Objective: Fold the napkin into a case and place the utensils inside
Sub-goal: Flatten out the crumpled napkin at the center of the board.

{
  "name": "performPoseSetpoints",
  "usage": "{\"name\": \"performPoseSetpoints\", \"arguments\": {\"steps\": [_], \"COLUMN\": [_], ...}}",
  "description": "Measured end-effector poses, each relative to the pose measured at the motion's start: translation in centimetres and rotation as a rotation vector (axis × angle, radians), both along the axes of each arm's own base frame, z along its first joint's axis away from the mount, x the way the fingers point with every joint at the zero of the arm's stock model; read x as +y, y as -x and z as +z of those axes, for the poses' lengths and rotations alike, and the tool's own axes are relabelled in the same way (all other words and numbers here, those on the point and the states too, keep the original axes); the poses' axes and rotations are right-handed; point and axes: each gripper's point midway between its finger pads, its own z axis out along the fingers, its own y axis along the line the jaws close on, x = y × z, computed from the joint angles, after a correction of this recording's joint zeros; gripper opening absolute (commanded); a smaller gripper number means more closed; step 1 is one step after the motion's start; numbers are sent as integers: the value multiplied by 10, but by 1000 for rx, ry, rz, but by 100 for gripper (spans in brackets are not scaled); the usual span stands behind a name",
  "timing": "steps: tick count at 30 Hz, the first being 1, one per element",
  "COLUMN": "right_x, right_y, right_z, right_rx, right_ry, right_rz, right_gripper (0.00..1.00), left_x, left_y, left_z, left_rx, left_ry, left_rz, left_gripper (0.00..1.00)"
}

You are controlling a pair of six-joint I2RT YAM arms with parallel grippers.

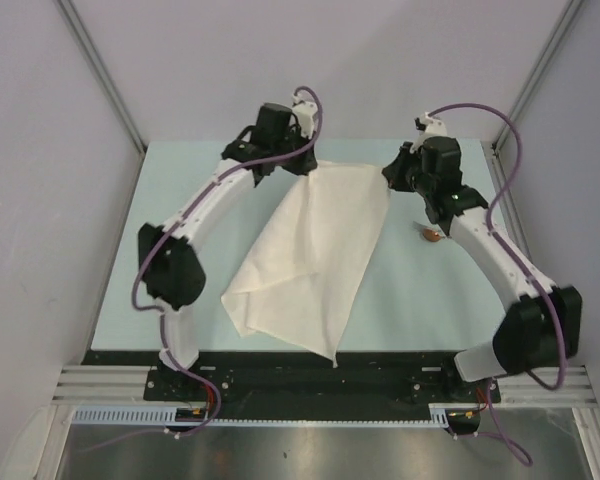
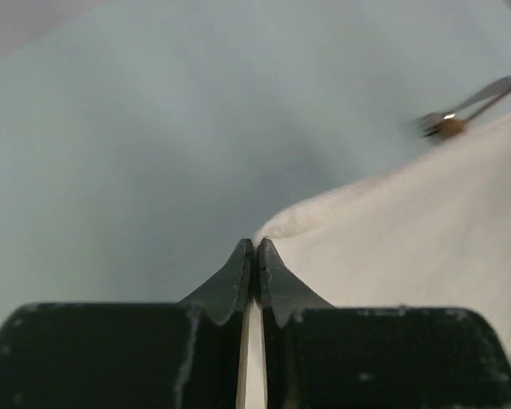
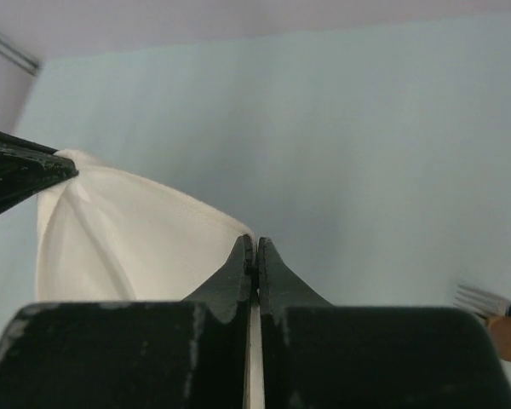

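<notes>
The white napkin is an open sheet, lifted by its two far corners and draping down to the near table edge. My left gripper is shut on its far left corner, seen pinched between the jaws in the left wrist view. My right gripper is shut on the far right corner. The utensils lie on the table just right of the napkin, mostly hidden by my right arm. A coppery-brown part and a silver handle show in the left wrist view, and silver tines in the right wrist view. No case is in view.
The pale blue table mat ends at grey walls on the left, right and back. A black base rail runs along the near edge. The left gripper's fingertip shows at the left of the right wrist view.
</notes>
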Motion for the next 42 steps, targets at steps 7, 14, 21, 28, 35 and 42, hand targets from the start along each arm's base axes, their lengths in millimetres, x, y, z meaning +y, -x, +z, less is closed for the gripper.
{"name": "performPoseSetpoints", "arguments": {"steps": [7,14,21,28,35,42], "right_x": [-40,-54,-49,-51,-55,-55], "right_y": [-72,-84,-79,-67,-60,-54], "right_z": [-131,-137,-136,-127,-125,-131], "right_rx": [295,310,313,302,304,323], "right_ry": [73,60,43,21,13,-3], "right_rz": [-112,-123,-98,-93,-96,-91], "right_gripper": [0,0,0,0,0,0], "left_x": [17,34,-54,-115,-131,-138], "left_y": [-70,-37,30,74,86,88], "left_z": [-138,-134,-153,-216,-242,-251], "left_rx": [179,207,251,294,324,320], "left_ry": [-191,-163,-74,-169,-210,-243], "left_rz": [168,255,146,137,160,196], "left_gripper": [53,54,50,44,45,43]}}
